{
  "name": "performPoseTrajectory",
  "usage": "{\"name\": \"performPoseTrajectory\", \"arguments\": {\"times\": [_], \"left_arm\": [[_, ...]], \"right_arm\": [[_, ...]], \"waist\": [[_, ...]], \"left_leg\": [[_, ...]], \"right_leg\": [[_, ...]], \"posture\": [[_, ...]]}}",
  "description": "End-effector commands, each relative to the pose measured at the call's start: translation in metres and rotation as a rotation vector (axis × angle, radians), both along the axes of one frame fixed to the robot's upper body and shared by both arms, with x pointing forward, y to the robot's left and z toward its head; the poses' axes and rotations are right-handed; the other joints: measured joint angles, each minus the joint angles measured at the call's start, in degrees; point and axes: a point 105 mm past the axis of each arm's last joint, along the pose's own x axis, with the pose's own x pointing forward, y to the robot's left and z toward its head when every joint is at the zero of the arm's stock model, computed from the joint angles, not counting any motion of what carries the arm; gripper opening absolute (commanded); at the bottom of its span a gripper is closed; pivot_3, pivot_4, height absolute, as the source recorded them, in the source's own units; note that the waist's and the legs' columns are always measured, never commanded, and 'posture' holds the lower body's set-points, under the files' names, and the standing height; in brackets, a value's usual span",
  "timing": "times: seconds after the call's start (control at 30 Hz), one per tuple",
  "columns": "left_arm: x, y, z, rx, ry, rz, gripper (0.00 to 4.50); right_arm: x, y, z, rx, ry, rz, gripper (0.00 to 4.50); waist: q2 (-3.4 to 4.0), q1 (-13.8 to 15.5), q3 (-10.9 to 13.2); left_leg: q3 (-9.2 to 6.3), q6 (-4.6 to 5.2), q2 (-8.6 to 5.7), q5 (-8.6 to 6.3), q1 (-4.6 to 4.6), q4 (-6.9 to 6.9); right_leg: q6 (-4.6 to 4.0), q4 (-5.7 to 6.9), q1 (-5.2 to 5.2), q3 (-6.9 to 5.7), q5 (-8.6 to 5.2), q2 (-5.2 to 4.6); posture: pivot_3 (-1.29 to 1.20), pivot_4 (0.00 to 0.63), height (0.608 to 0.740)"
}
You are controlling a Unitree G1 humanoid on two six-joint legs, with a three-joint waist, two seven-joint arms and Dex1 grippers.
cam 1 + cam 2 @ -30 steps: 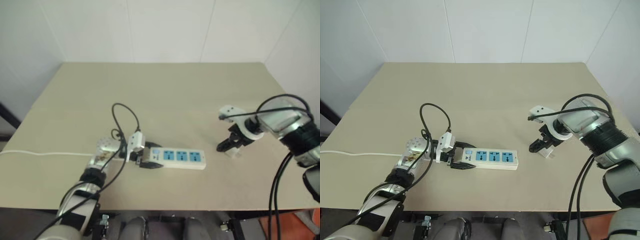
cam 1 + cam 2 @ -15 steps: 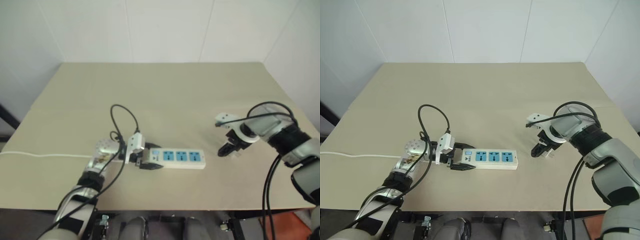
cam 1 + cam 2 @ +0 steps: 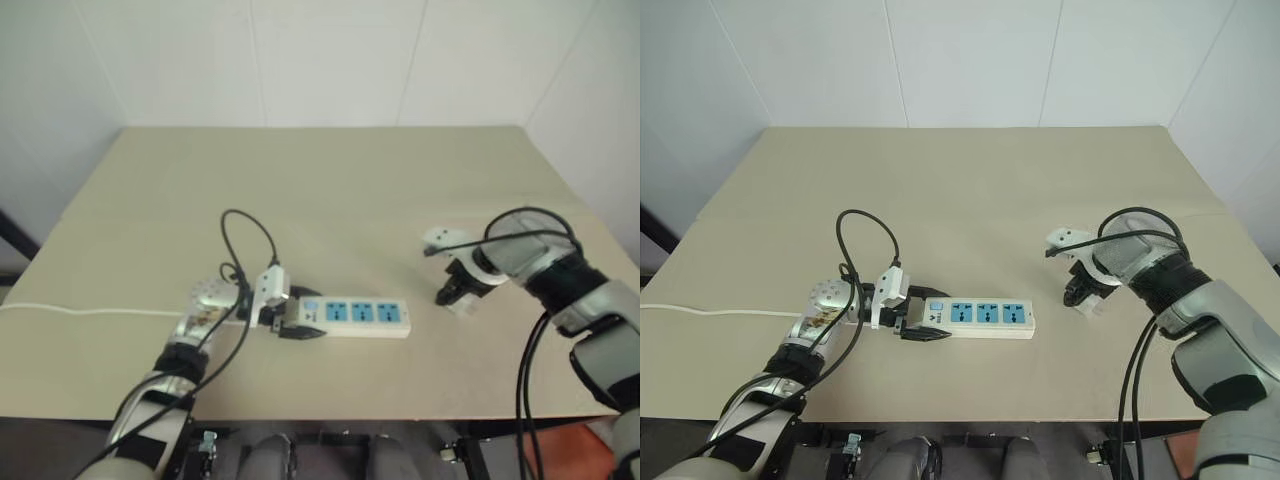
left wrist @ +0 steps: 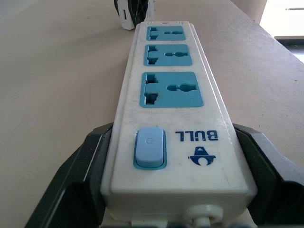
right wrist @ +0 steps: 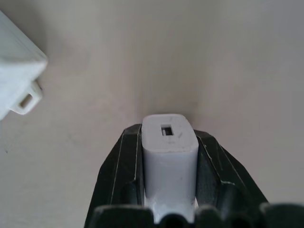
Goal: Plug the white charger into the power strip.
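Right gripper clamped on the white charger at the table, well right of the power strip; left gripper fingers pressed against the strip's switch end

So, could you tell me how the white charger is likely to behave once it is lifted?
The white charger looks rigid and probably light. Its smooth sides could slip, though the right pincer clamps both flanks squarely.
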Motion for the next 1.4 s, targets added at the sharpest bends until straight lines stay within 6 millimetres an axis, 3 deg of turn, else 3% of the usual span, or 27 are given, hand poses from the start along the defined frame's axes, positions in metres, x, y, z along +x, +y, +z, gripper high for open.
{"name": "performPoseTrajectory", "arguments": {"times": [0.03, 0.1, 0.17, 0.3, 0.43, 0.63, 1.1, 1.4], "left_arm": [[-0.003, 0.002, -0.011, 0.052, 0.030, -0.008, 3.29], [-0.003, 0.002, -0.011, 0.056, 0.032, -0.007, 3.29], [-0.003, 0.003, -0.012, 0.059, 0.034, -0.008, 3.29], [-0.004, 0.003, -0.013, 0.062, 0.038, -0.010, 3.29], [-0.004, 0.001, -0.013, 0.059, 0.042, -0.009, 3.29], [-0.004, 0.000, -0.013, 0.049, 0.046, 0.004, 3.29], [-0.007, 0.002, -0.013, 0.051, 0.047, 0.013, 3.29], [-0.010, 0.004, -0.013, 0.053, 0.052, 0.013, 3.29]], "right_arm": [[0.010, 0.041, 0.081, 0.320, -0.344, 0.179, 1.15], [0.006, 0.056, 0.108, 0.501, -0.479, 0.242, 1.15], [0.000, 0.066, 0.123, 0.642, -0.589, 0.278, 1.15], [-0.005, 0.081, 0.128, 0.937, -0.685, 0.252, 1.15], [-0.018, 0.103, 0.099, 1.033, -0.717, 0.346, 1.15], [-0.045, 0.122, 0.059, 1.149, -0.584, 0.488, 1.15], [-0.058, 0.144, 0.013, 1.158, -0.542, 0.647, 1.15], [-0.056, 0.141, 0.002, 1.138, -0.515, 0.655, 1.15]], "waist": [[0.00, 0.0, 0.0], [0.00, 0.0, 0.0], [-0.14, 0.2, -0.1], [-0.31, 0.1, -0.2], [-0.29, 0.0, -0.2], [-0.28, -0.1, -0.2], [-0.28, -0.2, -0.2], [-0.28, -0.2, -0.2]], "left_leg": [[0.00, -0.03, 0.01, 0.02, -0.01, -0.01], [-0.02, -0.04, 0.02, 0.02, 0.00, -0.03], [-0.06, -0.04, 0.02, 0.02, 0.03, -0.03], [-0.09, -0.04, 0.03, 0.02, 0.05, -0.01], [-0.07, -0.04, 0.03, 0.03, 0.07, -0.04], [-0.05, -0.04, 0.02, 0.03, 0.09, -0.02], [-0.04, -0.05, 0.06, 0.03, 0.33, -0.06], [-0.04, -0.05, 0.08, 0.03, 0.33, -0.10]], "right_leg": [[0.00, 0.02, -0.02, 0.00, 0.00, 0.00], [0.00, 0.02, 0.00, -0.03, 0.01, 0.00], [0.00, 0.01, 0.06, -0.06, 0.02, 0.01], [0.02, 0.01, 0.12, -0.06, 0.03, 0.02], [-0.01, 0.06, 0.07, -0.03, 0.05, 0.03], [-0.01, 0.05, 0.10, -0.03, 0.05, 0.03], [-0.01, 0.05, 0.24, -0.01, 0.05, 0.07], [-0.01, 0.05, 0.21, -0.01, 0.05, 0.08]], "posture": [[0.00, 0.150, 0.740], [0.00, 0.150, 0.740], [0.00, 0.150, 0.740], [0.00, 0.150, 0.740], [0.00, 0.150, 0.740], [0.00, 0.150, 0.740], [0.00, 0.150, 0.740], [0.00, 0.150, 0.740]]}}
